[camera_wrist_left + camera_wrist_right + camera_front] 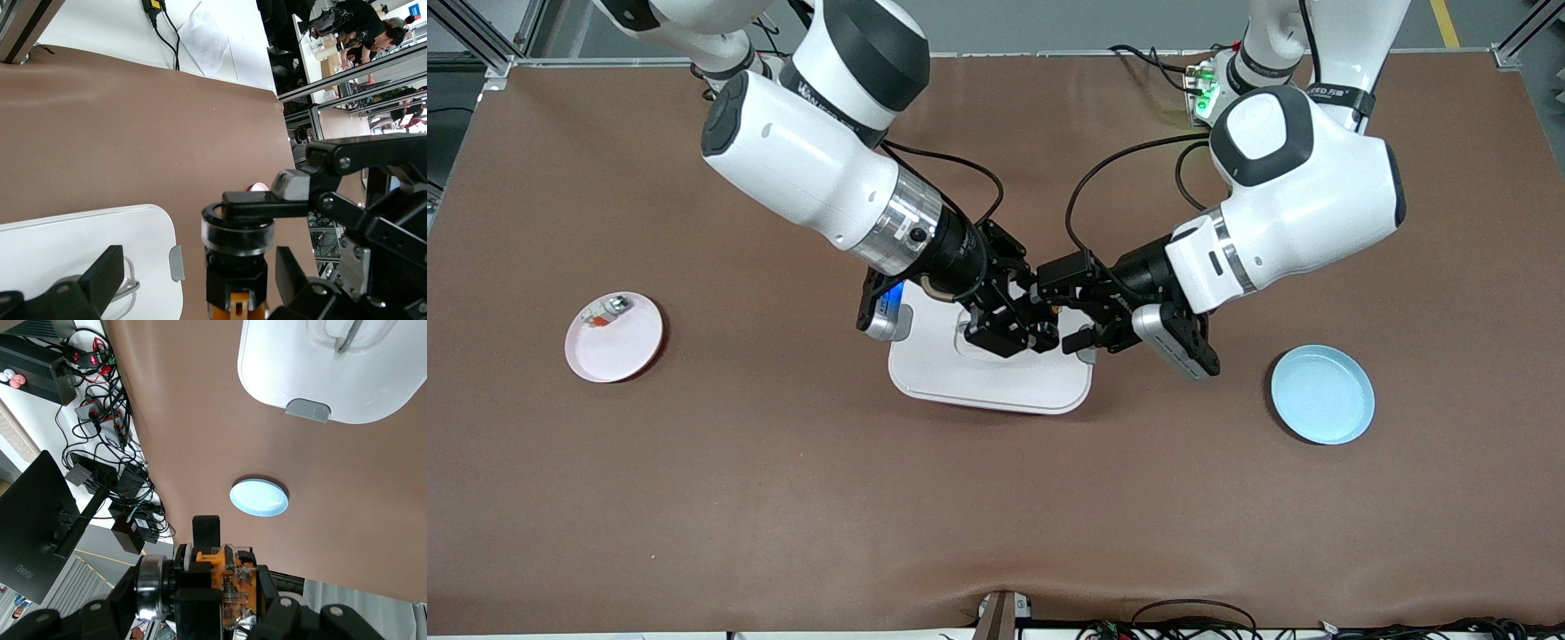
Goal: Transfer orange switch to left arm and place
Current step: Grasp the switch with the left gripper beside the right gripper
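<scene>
The orange switch point(1055, 310), a black cylinder with an orange end point(237, 283), hangs over the white box point(960, 380). My right gripper point(1040, 331) is shut on it, and its fingers clamp the body point(210, 590) in the right wrist view. My left gripper point(1062, 307) is open, with one finger on each side of the switch point(200, 270) and a gap to both. One finger point(267, 202) of the right gripper crosses the switch's rim in the left wrist view. The box point(87, 243) lies below with its grey latch point(175, 262).
A pink plate point(615, 345) with a small silver part point(607, 311) sits toward the right arm's end of the table. A blue plate point(1322, 395) point(259, 497) sits toward the left arm's end. Both forearms slope down over the table's middle.
</scene>
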`<state>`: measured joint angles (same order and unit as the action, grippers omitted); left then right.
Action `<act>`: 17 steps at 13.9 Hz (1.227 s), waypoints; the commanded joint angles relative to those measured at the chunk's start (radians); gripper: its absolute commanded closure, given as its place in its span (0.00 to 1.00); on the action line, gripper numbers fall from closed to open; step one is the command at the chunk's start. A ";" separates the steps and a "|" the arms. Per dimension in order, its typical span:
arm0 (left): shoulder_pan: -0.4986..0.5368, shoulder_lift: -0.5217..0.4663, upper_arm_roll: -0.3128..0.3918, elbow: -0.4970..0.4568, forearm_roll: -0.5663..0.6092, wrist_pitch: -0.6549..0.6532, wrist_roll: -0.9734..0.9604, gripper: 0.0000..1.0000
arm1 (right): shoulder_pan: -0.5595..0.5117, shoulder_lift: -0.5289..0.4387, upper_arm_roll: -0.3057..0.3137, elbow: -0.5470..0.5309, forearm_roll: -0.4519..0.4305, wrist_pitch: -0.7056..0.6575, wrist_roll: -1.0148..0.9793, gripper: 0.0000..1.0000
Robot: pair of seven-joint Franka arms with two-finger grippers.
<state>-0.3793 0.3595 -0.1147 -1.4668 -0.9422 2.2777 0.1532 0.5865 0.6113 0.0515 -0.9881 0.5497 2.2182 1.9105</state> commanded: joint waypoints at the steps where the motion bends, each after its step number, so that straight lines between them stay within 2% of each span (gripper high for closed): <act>1: 0.002 0.006 0.000 0.011 -0.020 0.008 0.040 0.00 | -0.002 0.022 0.004 0.045 0.021 0.001 0.010 1.00; 2: 0.003 0.006 0.000 0.011 -0.020 0.008 0.051 0.02 | -0.004 0.024 0.004 0.048 0.021 0.002 0.010 1.00; 9: 0.007 0.007 0.000 0.011 -0.021 0.008 0.081 0.82 | -0.004 0.033 0.007 0.060 0.021 0.005 0.010 1.00; 11: 0.007 0.013 0.000 0.011 -0.023 0.008 0.083 0.93 | -0.005 0.033 0.007 0.060 0.021 0.005 0.010 1.00; 13: 0.007 0.013 0.000 0.011 -0.023 0.008 0.083 0.94 | -0.005 0.033 0.007 0.060 0.021 0.003 0.010 1.00; 14: 0.007 0.013 0.000 0.011 -0.023 0.008 0.083 0.94 | -0.007 0.033 0.007 0.060 0.021 0.003 0.010 0.82; 15: 0.005 0.013 -0.002 0.011 -0.027 0.008 0.083 0.94 | -0.005 0.031 0.005 0.060 0.021 0.005 0.016 0.35; 16: 0.005 0.013 -0.002 0.011 -0.029 0.008 0.083 0.94 | -0.002 0.031 0.004 0.060 0.019 0.005 0.036 0.11; 17: 0.005 0.013 0.000 0.011 -0.027 0.008 0.083 0.94 | -0.004 0.031 0.004 0.060 0.019 0.003 0.042 0.00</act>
<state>-0.3780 0.3605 -0.1192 -1.4554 -0.9517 2.2780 0.1951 0.5864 0.6335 0.0520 -0.9745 0.5499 2.2319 1.9207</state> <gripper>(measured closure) 0.648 0.233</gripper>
